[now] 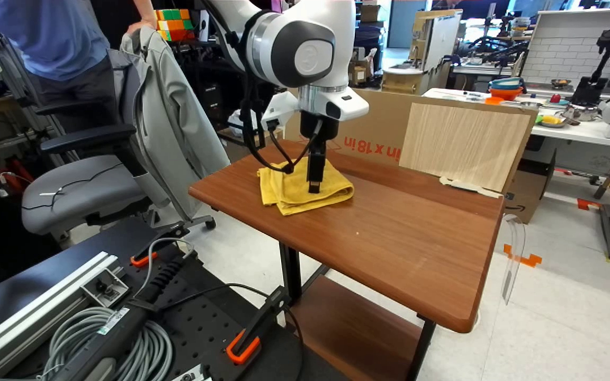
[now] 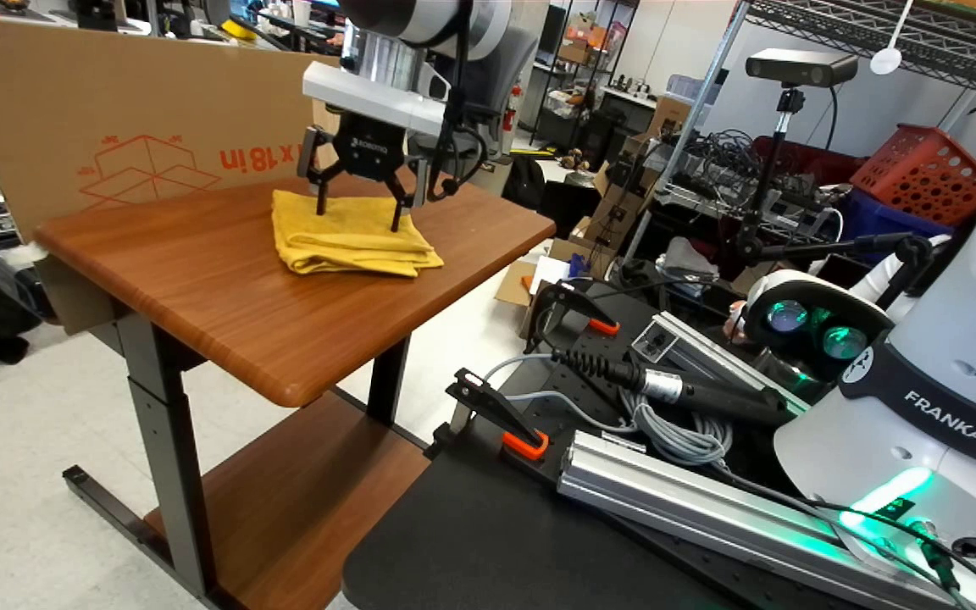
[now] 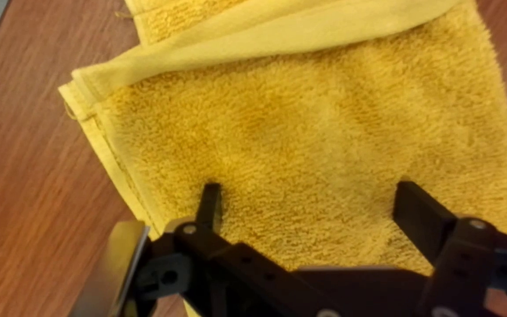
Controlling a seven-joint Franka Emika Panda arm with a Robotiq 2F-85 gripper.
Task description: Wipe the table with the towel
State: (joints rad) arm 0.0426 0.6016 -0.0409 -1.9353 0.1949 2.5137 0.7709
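Note:
The yellow towel lies folded and rumpled on the reddish-brown table, near one end of it. It also shows in an exterior view on the wood top. My gripper points straight down over the towel with its two fingers spread apart. In an exterior view the fingers line up and overlap. In the wrist view the towel fills most of the picture, and the gripper is open with only flat cloth between its fingers. The fingertips are at the cloth; I cannot tell whether they press it.
A cardboard sheet stands along the table's far edge. A pale plywood board leans against it. A black bench with clamps and a coiled cable stands near the table. A chair with a grey jacket stands beyond the table's end.

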